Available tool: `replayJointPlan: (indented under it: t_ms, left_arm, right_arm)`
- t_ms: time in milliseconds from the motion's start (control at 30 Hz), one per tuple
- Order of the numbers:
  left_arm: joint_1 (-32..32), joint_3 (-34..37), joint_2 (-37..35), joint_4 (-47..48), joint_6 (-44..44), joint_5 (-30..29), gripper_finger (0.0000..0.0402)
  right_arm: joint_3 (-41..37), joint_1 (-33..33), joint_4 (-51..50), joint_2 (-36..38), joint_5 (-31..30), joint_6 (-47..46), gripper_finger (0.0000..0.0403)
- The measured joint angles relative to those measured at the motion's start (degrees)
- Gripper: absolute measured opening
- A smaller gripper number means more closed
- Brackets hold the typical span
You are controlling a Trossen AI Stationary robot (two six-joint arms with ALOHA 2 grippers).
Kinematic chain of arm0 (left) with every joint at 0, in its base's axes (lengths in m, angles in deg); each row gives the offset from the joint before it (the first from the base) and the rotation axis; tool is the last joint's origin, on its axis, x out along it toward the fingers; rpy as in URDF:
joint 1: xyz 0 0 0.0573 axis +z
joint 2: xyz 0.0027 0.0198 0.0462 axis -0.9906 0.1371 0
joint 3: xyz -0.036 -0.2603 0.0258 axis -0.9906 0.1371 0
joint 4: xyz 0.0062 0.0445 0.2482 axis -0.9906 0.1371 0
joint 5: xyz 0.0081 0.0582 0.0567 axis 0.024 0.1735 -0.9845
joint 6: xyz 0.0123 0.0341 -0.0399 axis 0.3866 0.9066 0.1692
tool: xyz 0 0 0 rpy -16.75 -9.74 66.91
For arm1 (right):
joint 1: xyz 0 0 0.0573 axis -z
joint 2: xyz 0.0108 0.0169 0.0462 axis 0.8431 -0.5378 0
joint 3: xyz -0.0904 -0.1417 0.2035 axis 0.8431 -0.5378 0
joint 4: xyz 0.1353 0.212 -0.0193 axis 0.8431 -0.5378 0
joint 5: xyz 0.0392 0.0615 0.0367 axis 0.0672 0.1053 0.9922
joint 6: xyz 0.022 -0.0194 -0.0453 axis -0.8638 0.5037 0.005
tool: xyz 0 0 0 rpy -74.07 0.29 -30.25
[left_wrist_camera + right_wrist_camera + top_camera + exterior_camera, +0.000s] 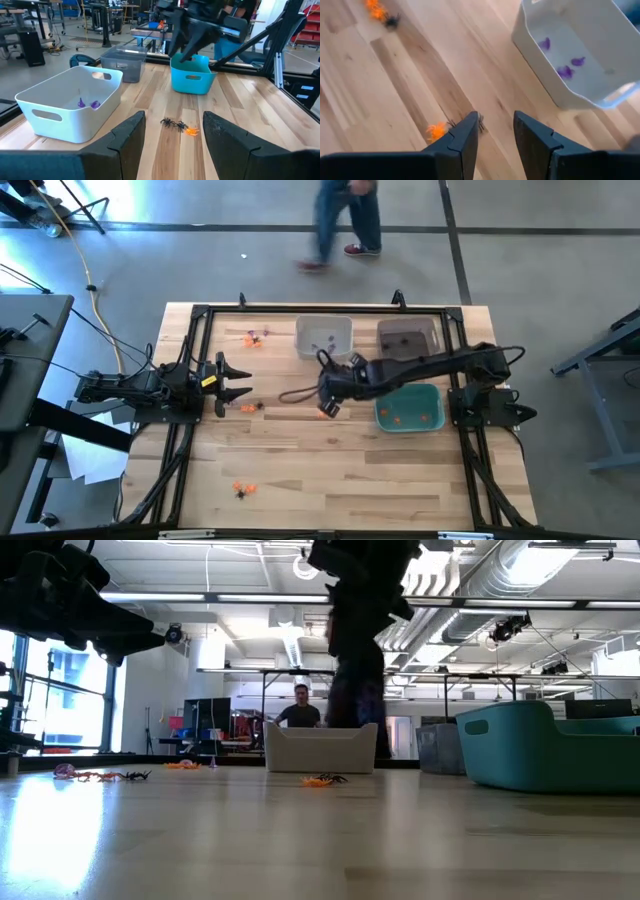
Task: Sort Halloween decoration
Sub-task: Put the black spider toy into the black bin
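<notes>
A: Halloween decoration (258,335) status?
B: Partly sorted. Purple ones in white bin (324,323), orange in teal bin (410,423). Clusters still loose on table (340,470) at far left, centre, near edge.
A: Grippers?
B: Right gripper (495,131) jaws apart, empty, hanging over centre orange/black pair (437,131). Left gripper (226,380) spread, idle at left edge.

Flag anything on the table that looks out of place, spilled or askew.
Nothing spilled or damaged. The white bin, dark bin and teal bin sit upright. Unsorted trinkets still lie loose on the table: by the far edge, near the left gripper, and at the near edge.
</notes>
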State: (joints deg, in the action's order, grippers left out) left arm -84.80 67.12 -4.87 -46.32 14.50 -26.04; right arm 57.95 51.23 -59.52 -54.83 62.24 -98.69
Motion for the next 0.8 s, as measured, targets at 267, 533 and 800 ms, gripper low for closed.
replayJointPlan:
  t_ms: [267,533,800]
  left_arm:
    - [0.00,0.00,0.00,-0.01,0.00,0.00,0.0186]
    - [0.00,0.01,-0.01,-0.01,0.00,0.00,0.0186]
    - [0.01,0.00,0.00,0.00,0.00,0.00,0.0186]
  right_arm:
    - [-0.07,-0.57,-1.40,-4.51,-0.80,-3.98,0.0119]
    - [-0.11,1.53,-0.21,-10.53,2.33,-3.99,0.0119]
    - [-0.15,3.37,3.49,-15.97,8.86,-2.78,0.0119]
